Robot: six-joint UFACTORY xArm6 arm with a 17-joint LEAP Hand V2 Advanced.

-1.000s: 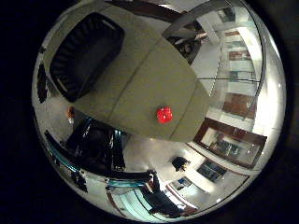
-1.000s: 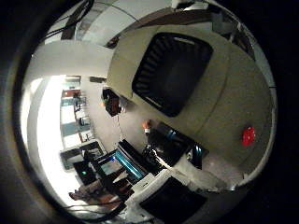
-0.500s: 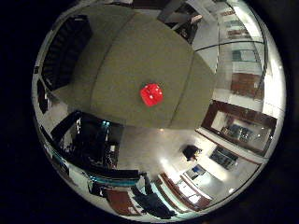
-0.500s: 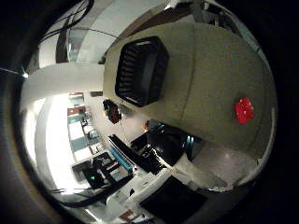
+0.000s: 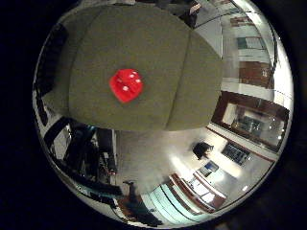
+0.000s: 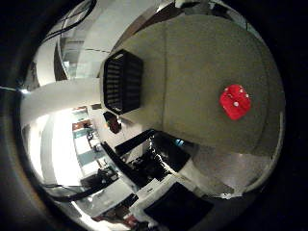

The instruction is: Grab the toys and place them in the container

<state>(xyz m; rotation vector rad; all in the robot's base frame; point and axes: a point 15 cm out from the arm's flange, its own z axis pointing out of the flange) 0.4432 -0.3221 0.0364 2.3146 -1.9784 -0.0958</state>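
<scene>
Toy: a red block (image 5: 126, 86) like a big dice, with small white dots on its faces. Its corners are looking soft and round.
Where the toy is lying: it is sitting alone on the table (image 5: 158, 57), out on the bare top, with nothing touching it.
Table: a big top in a dull green-grey colour. Two straight seams are running across it, so it is looking like three tops pushed together.
Container: a black basket (image 6: 122, 82) with slits in its walls. It is sitting on the same table, near one edge, well apart from the toy.
What is in the container: its inside is looking dark, and I cannot tell if anything is lying in it.
Hand: no part of it is showing in either view, so I cannot tell if it is released or clenched.
Palm: it is looking down at the table, and the toy is lying below it.
</scene>
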